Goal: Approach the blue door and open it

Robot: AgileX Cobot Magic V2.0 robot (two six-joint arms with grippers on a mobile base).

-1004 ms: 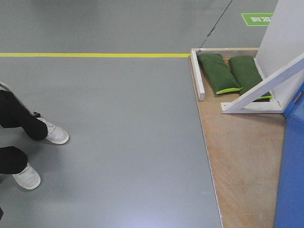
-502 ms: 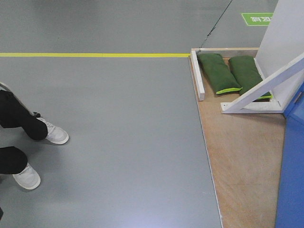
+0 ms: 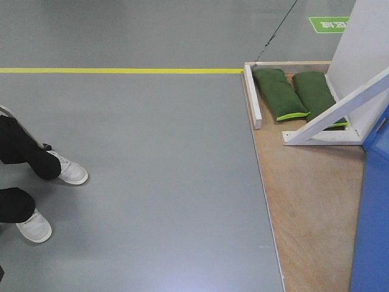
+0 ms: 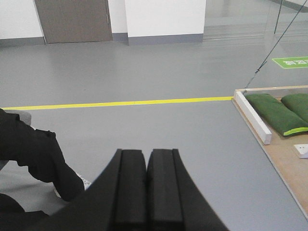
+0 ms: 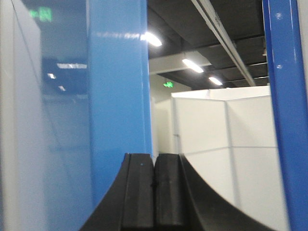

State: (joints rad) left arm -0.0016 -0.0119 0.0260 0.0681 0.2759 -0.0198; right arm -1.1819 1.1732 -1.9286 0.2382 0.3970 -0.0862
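Over the grey floor [image 3: 152,158] we see the door [image 3: 372,243] at right; our left hand [image 4: 146,161] and right hand [image 5: 154,163] are pressed closed, empty.

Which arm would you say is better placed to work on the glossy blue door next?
Right, probably. The right pincer, shut, points at the glossy blue door panel ahead, whereas the left pincer, also shut, faces grey floor, with no door in its view.
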